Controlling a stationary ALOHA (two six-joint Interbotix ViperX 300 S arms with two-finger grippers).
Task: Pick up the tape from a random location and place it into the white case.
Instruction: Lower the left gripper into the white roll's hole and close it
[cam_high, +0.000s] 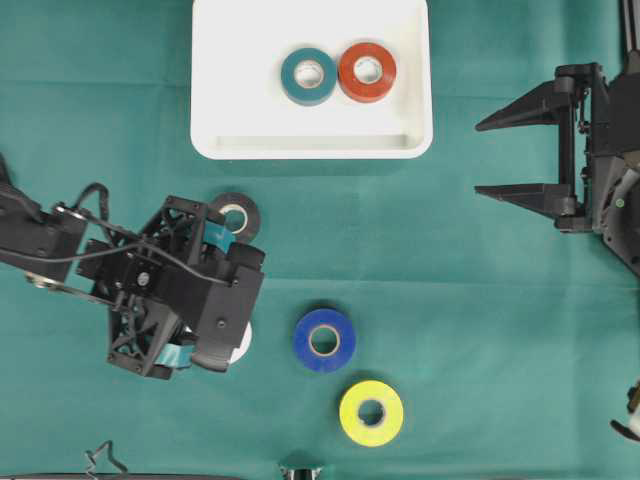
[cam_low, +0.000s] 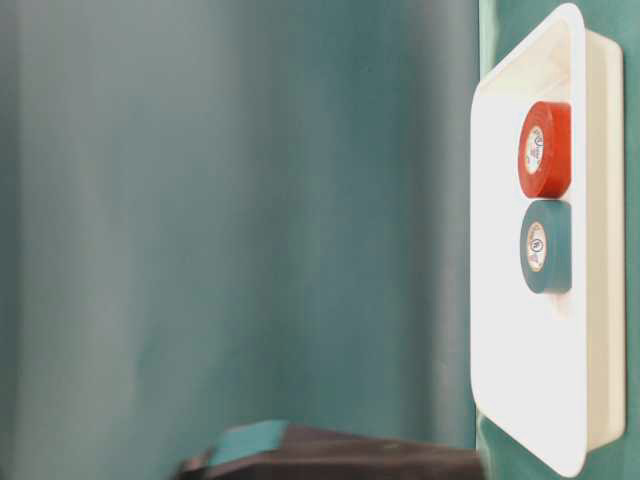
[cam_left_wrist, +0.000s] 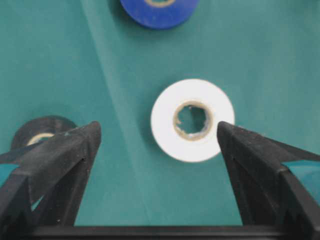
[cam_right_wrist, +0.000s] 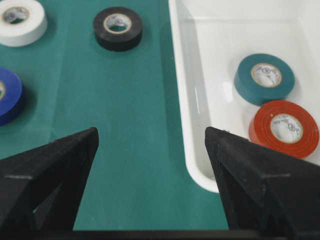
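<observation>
Left gripper (cam_left_wrist: 157, 135) spread wide over the white tape (cam_left_wrist: 193, 120), nothing pinched; probably not touching. Approach step. Next: drop, pinch, carry to the white case (cam_high: 230, 100).

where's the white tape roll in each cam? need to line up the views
Overhead: white tape roll, lower left, mostly hidden under the left gripper.
Table-level: not in it.
Left wrist: centre, flat on the cloth between the open fingers.
Right wrist: top left corner.
Shared landmark: the blue roll, beside it in the overhead, left wrist and right wrist views.
</observation>
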